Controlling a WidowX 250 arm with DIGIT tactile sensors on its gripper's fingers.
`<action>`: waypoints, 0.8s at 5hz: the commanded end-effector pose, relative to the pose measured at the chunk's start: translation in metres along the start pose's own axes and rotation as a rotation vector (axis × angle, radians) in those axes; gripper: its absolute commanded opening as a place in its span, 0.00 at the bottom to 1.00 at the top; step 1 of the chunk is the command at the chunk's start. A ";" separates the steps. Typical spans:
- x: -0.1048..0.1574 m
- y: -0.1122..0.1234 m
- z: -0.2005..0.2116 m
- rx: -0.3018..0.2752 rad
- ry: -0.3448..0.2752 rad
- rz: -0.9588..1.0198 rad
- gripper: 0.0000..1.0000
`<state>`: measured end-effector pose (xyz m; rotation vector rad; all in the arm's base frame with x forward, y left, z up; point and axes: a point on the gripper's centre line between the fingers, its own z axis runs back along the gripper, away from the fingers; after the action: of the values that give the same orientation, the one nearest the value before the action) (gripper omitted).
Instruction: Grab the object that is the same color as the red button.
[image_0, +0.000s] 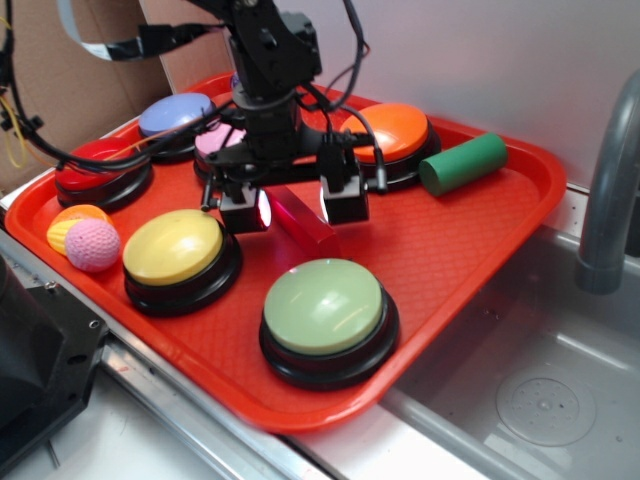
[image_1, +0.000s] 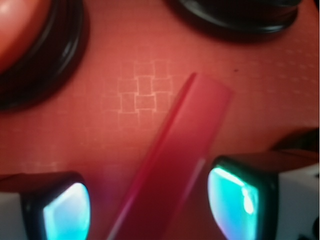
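The gripper (image_0: 294, 205) hung low over the middle of the red tray (image_0: 470, 240), its jaws set wide and straddling the red block (image_0: 303, 222); the block lay flat on the tray floor between the two fingers, one end running out toward the green button (image_0: 325, 307); in the wrist view the block (image_1: 175, 160) ran slantwise up between the fingertips (image_1: 235, 197), with a gap showing on either side, so the jaws had not closed on it; whether either pad touched it could not be told. The red button (image_0: 100, 165) sat at the tray's far left corner, well apart from the block; beside it stood the blue button (image_0: 176, 114), and a pink button (image_0: 222, 140) lay partly hidden behind the arm; the orange button (image_0: 395, 132) stood behind the gripper on the right, with the green cylinder (image_0: 463, 163) lying on its side just beside it; the yellow button (image_0: 173, 247) sat near the left finger, and a pink knitted ball (image_0: 92, 245) rested at the tray's left edge.
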<state>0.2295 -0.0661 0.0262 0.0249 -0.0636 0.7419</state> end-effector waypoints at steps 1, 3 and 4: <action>0.013 -0.010 0.002 -0.060 -0.021 -0.007 0.33; 0.011 -0.011 0.021 -0.087 -0.054 -0.057 0.00; 0.022 -0.013 0.058 -0.094 -0.013 -0.185 0.00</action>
<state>0.2373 -0.0704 0.0660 -0.0160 -0.0526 0.5461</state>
